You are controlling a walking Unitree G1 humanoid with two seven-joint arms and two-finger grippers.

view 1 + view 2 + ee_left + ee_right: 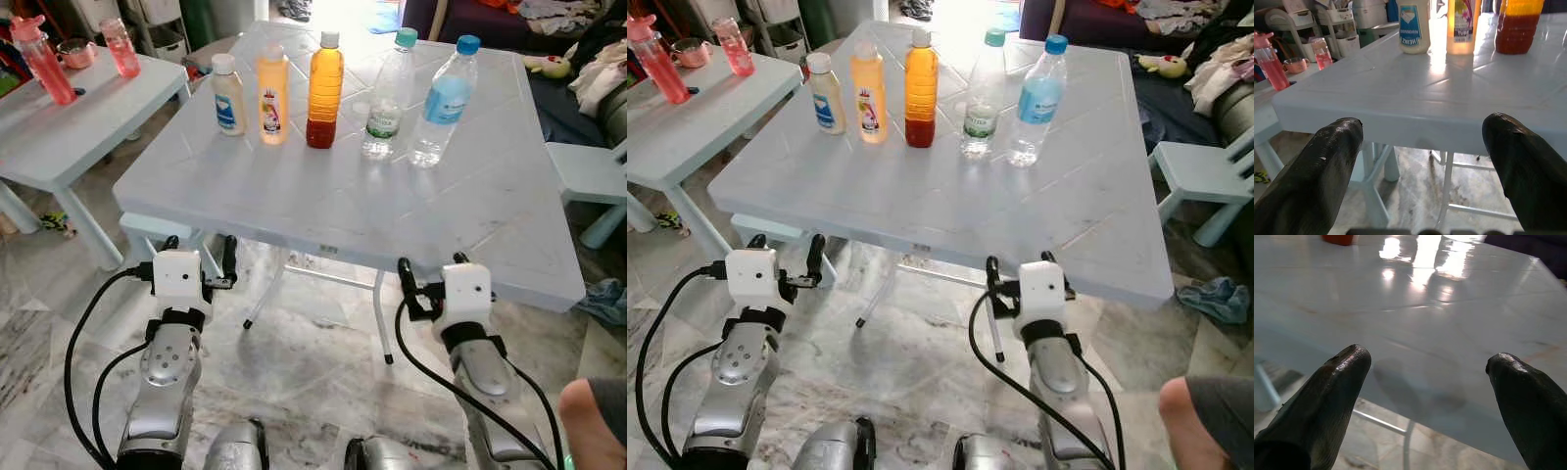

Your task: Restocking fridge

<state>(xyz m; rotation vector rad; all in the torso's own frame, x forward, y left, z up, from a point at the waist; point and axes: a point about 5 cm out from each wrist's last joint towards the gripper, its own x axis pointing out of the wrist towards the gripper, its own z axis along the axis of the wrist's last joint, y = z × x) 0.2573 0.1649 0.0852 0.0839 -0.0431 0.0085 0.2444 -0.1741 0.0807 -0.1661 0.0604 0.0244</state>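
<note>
Left wrist view: mayonnaise bottle [1414,24], pale orange bottle [1463,24] and dark amber bottle [1518,27] cut off at top edge, caps out of frame. Right wrist view: red bottle base [1338,239] barely clipped in. Person's knee [595,421] cropped at corner. Pink bottle [41,59] partly cut by frame edge. Bottle label text too small to read in the head views.

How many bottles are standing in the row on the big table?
5, left to right: white mayonnaise bottle, pale orange bottle, amber juice bottle, green-capped water bottle, blue-capped water bottle. None looks hidden behind another.
</note>
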